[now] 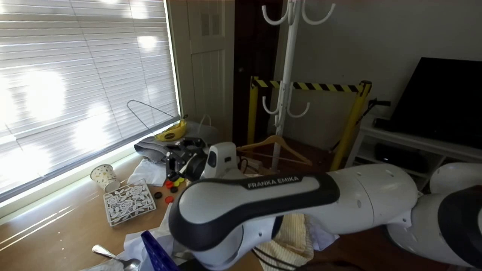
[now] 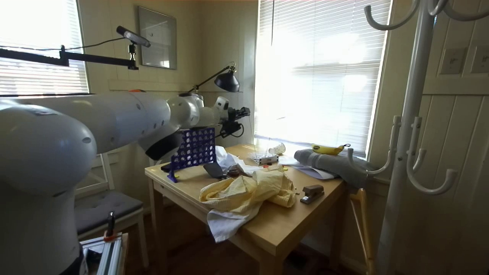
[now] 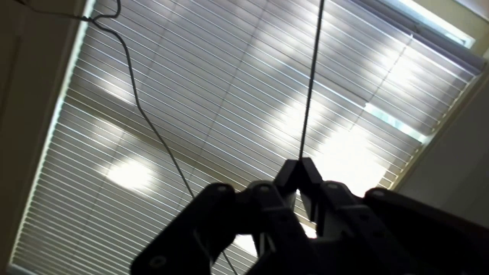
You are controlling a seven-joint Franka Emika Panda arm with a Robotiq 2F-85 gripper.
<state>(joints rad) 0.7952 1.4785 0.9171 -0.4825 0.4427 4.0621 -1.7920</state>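
The wire hanger is held in the air above the table, in front of the blinds. One of its thin lengths is clamped between the tips of the gripper, whose fingers are pressed together with hardly any gap. The hook is seen at the upper left of the wrist view, well apart from the fingers; in an exterior view a rounded corner is raised towards the blinds.

It is judged to be very light, springy and easily bent, but not fragile. Because the wire looks smooth and narrow, some swivelling or sliding in the grip is to be expected, so a firm pinch square across a straight run is advised. Better control would probably be given by a hold near the neck, where strands seem to be joined; far out, swinging is to be feared.
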